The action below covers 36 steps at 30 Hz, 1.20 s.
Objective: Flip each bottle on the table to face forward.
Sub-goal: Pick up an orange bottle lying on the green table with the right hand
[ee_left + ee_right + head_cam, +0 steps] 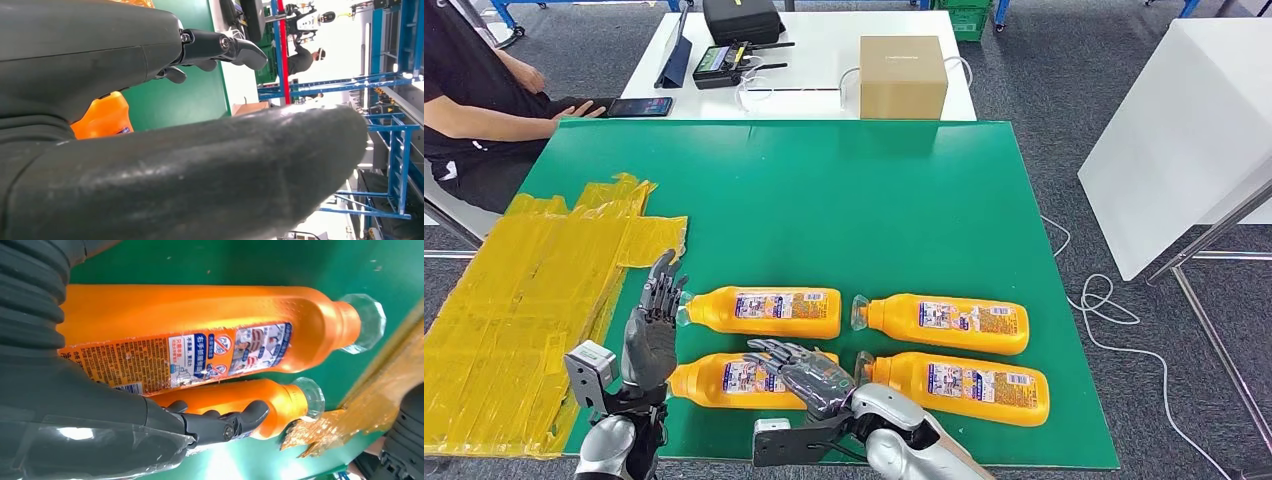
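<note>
On the bench (pixel 824 190), near its front edge, four orange bottles lie label-up in two rows. The left hand (pixel 652 330) stands empty, fingers spread, by the caps; the right hand (pixel 809 375) hovers empty, fingers loosely apart, over the front-left bottle (pixel 724 382), likely to roll it.

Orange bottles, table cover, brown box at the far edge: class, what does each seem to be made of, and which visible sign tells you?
Orange bottles: probably glossy plastic, with bright sheen, printed labels and clear faceted caps.
Table cover: a matte green mat or felt, flat and even with little glare.
Brown box: likely cardboard, dull tan with crisp edges.
</note>
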Tool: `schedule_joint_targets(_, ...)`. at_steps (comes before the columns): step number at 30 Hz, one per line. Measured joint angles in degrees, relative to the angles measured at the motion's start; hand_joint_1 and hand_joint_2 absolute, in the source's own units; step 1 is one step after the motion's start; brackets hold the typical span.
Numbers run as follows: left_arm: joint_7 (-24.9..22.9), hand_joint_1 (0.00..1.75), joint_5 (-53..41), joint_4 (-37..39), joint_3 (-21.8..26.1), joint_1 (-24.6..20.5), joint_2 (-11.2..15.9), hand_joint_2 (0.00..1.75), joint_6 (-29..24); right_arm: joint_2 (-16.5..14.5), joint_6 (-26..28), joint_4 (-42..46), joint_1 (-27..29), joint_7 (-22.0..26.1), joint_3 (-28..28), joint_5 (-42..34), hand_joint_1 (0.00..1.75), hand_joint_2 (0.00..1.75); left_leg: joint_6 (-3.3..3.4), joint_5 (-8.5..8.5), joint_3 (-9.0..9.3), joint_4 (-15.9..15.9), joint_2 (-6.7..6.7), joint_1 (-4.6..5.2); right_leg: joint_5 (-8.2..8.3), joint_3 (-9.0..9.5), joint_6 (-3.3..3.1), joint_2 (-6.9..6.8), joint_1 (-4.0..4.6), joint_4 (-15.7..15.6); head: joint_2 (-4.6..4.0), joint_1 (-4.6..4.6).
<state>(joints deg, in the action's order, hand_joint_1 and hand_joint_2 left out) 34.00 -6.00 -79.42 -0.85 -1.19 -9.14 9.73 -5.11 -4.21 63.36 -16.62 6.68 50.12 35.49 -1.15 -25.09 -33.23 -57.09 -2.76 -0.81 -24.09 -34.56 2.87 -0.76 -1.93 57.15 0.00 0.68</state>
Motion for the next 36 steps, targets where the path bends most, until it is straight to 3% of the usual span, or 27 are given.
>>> schedule_joint_targets(11, 0.01, 0.00, 0.23, 0.02, 0.02, 0.69, 0.02, 0.00, 0.04, 0.46, -3.82, -7.58, -8.99, -7.53, 8.44, 8.06, 0.01, 1.75, 0.02, -0.03, 0.47, 0.01, -0.01, 0.00, 0.01, 0.42, -0.01, 0.02, 0.00, -0.03, 0.00, 0.00)
schedule_joint_targets(12, 0.01, 0.00, 0.25, 0.06, 0.02, 0.66, 0.02, 0.00, 0.10, 0.52, -5.08, -8.41, -10.04, -7.50, 9.36, 8.21, 0.14, 1.75, 0.02, -0.03, 0.52, 0.01, -0.02, 0.00, 0.03, 0.46, -0.04, 0.03, 0.00, -0.03, 0.00, 0.01)
schedule_joint_targets(15, 0.01, 0.00, 0.25, 0.45, 0.02, 0.30, 0.02, 0.00, 0.36, 0.84, -9.15, -10.58, -13.13, -6.63, 12.00, 7.36, 1.40, 1.75, 0.06, 0.00, 0.63, 0.01, -0.02, 0.00, 0.11, 0.55, -0.16, 0.04, 0.00, -0.05, 0.00, 0.00)
schedule_joint_targets(16, 0.03, 0.00, 0.27, 0.66, 0.02, 0.11, 0.02, 0.00, 0.40, 0.97, -10.14, -11.10, -14.04, -6.22, 12.72, 6.84, 1.71, 1.75, 0.09, 0.02, 0.66, 0.01, -0.02, 0.00, 0.13, 0.57, -0.16, 0.04, 0.00, -0.05, 0.00, 0.00)
schedule_joint_targets(22, 0.44, 0.00, 0.83, 1.96, 0.01, -0.86, 0.02, 0.00, 0.55, 2.17, -13.68, -12.72, -17.51, -4.90, 16.46, 3.37, 1.75, 1.75, 0.19, 0.16, 0.69, -0.04, -0.01, 0.01, 0.21, 0.65, -0.10, 0.03, 0.00, -0.06, 0.00, 0.00)
schedule_joint_targets(29, 0.57, 0.00, 1.42, 3.34, -0.02, -1.96, 0.02, 0.00, 0.44, 2.70, -13.69, -14.14, -19.40, -4.84, 19.04, 0.59, 1.75, 1.75, 0.21, 0.18, 0.68, -0.12, 0.00, 0.01, 0.22, 0.69, -0.09, 0.02, -0.01, -0.06, 0.00, 0.01)
schedule_joint_targets(36, 1.59, 0.00, 4.24, 3.17, 0.52, -2.19, -0.37, 0.00, -4.52, 2.66, -6.38, -14.46, -17.84, -5.54, 17.18, -5.32, 1.75, 1.75, 0.22, 0.16, 0.67, -0.14, -0.01, 0.02, 0.22, 0.71, -0.09, 0.03, -0.01, -0.06, 0.00, 0.01)
